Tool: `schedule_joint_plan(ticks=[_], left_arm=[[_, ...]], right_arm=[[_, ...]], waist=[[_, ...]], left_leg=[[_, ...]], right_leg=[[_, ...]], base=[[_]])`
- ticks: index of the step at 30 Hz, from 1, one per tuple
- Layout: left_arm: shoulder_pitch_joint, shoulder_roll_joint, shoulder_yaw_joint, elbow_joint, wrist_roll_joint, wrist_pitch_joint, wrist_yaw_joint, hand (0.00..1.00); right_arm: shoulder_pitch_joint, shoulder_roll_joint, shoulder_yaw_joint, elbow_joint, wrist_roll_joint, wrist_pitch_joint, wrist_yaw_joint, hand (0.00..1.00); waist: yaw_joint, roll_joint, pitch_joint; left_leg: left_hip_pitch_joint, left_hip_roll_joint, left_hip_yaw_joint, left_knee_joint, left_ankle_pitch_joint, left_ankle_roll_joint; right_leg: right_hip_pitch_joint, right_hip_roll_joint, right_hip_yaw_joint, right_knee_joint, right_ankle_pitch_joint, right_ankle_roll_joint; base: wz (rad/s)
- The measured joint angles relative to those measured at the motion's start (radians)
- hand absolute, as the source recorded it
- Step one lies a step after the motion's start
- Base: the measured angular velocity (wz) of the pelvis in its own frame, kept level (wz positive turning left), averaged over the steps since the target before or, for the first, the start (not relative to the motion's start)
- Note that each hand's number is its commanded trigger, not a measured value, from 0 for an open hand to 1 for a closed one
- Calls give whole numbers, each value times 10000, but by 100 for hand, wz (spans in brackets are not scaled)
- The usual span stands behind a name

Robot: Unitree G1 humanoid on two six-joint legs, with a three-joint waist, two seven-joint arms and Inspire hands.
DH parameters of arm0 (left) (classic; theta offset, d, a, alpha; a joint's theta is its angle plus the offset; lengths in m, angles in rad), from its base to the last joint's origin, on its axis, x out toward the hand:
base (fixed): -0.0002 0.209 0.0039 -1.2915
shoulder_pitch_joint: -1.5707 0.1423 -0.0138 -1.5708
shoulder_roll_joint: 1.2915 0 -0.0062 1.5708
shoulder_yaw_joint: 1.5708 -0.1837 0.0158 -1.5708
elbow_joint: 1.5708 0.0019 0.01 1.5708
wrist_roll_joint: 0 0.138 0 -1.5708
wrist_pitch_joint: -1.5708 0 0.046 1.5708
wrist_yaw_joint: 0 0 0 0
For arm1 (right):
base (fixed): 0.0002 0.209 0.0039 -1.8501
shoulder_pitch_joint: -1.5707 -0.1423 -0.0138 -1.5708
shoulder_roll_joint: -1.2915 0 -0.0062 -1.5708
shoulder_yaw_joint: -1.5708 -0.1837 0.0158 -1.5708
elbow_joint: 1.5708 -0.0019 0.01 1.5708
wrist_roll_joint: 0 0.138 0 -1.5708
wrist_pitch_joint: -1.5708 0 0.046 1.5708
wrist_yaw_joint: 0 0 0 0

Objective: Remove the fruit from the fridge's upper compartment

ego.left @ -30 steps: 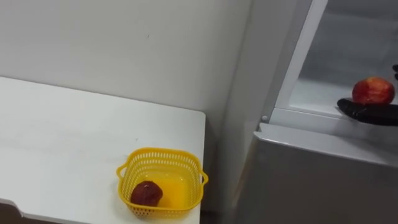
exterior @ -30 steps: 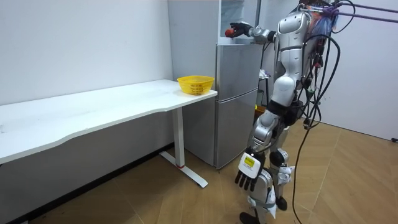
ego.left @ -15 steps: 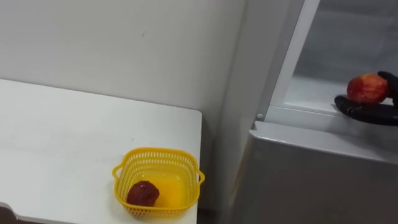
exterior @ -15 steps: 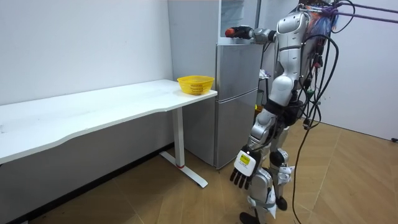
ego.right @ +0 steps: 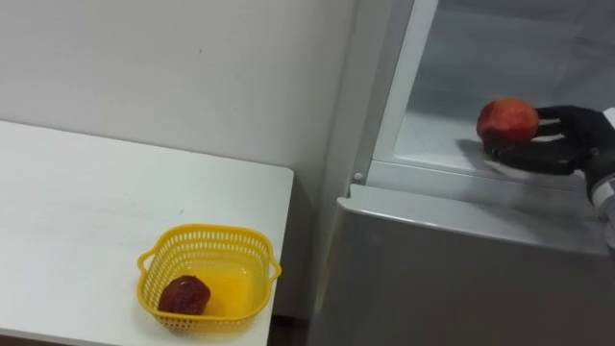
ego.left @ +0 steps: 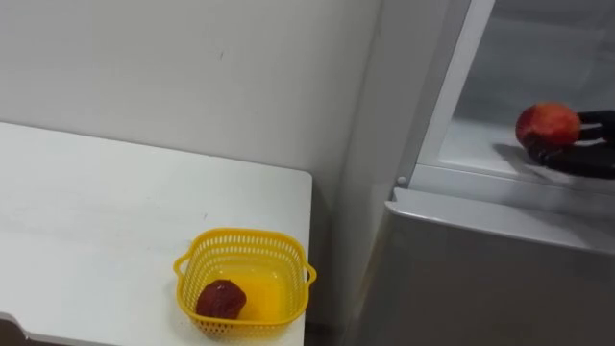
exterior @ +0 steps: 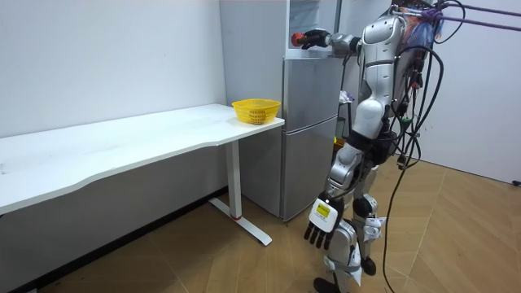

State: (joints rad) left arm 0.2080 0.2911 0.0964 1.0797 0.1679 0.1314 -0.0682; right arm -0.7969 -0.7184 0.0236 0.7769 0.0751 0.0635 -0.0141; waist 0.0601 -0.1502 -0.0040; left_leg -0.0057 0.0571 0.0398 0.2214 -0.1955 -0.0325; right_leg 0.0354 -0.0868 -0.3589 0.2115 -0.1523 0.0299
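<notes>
Yellow basket (ego.left: 245, 234) sits on the white counter (ego.left: 96, 211), close to the counter's right edge. It holds one dark red fruit (ego.left: 220, 299), lying at its left near side; the rest of the basket floor is bare. The fridge (ego.left: 480, 279) stands right of the counter, with a narrow gap between them. Its upper compartment is open and its white shelf (ego.left: 476, 144) shows.

The red apple (ego.left: 547, 125) is in my right robot hand (ego.right: 574, 135), just above the shelf near the compartment's front lip. My thumb lies under the apple and my fingers are on its right side, curled round it. The arm comes in from the right, stretched out about level at shoulder height.

My left robot hand (exterior: 321, 229) hangs low by my leg, fingers loose and straight, holding nothing. I stand upright on the wooden floor, right in front of the fridge. There is open room above the basket and over the left part of the counter.
</notes>
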Motion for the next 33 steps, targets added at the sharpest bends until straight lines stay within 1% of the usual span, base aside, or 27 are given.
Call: schedule_joint_plan(ticks=[3,5,8,14,15,17,20,25,29,32,33], left_arm=[[-7,0,0,0,0,-1,9,0],[-32,0,-14,-5,-3,-8,50,0],[-38,1,-7,-7,-5,-15,208,0],[-143,1,-12,-8,-7,-41,241,0],[-153,1,-12,-8,-6,-58,301,0],[-136,1,-14,-8,-14,-61,387,0],[-149,1,-14,-9,-15,-74,398,0],[-149,1,-15,-8,-17,-98,436,0],[-59,1,-14,-15,-91,-213,579,0],[17,1,-20,-56,-213,-219,580,0],[58,-2,-21,-140,-211,-219,583,0]], right_arm=[[-54,0,37,16,1,-6,-113,100],[-215,-1,102,104,-7,-14,-204,100],[-236,-2,203,102,-12,-21,-278,100],[-238,-2,440,102,-12,-22,-262,100],[-238,-1,440,105,-18,-23,-261,100],[-238,-2,439,104,2,-30,-253,100],[-238,-2,440,104,18,-30,-249,100],[-238,-2,439,97,131,-33,-289,100],[-237,4,434,-29,442,-28,-440,100],[-180,34,433,-422,755,11,-629,100],[-8,47,430,-828,855,11,-797,100]], waist=[[16,-7,4],[28,13,31],[24,7,28],[58,-6,26],[58,18,43],[57,-2,29],[57,-4,27],[159,-2,23],[208,36,37],[66,128,34],[37,177,33]], left_leg=[[-1,0,0,-3,0,0],[-5,2,-1,-5,0,0],[-12,2,-1,-12,0,0],[-25,2,-1,-14,0,0],[-26,2,-2,-13,0,0],[-29,2,-1,-11,0,-1],[-31,1,-1,-10,0,0],[-20,2,11,1,0,-1],[-28,-1,14,0,0,-1],[-44,-1,10,10,0,-1],[-43,-1,11,10,0,-1]], right_leg=[[0,0,0,0,0,0],[8,0,-13,-1,0,1],[7,-2,-18,-2,-1,2],[8,-4,-24,-2,-2,3],[10,-3,-25,-6,-2,3],[10,0,-18,-7,-2,3],[10,-1,-15,-7,-2,3],[10,2,-9,-7,-1,3],[21,15,26,-44,-1,2],[21,14,19,-48,-1,2],[17,14,22,-53,0,2]], base=[[0],[2],[0],[0],[0],[0],[0],[0],[0],[0],[0]])
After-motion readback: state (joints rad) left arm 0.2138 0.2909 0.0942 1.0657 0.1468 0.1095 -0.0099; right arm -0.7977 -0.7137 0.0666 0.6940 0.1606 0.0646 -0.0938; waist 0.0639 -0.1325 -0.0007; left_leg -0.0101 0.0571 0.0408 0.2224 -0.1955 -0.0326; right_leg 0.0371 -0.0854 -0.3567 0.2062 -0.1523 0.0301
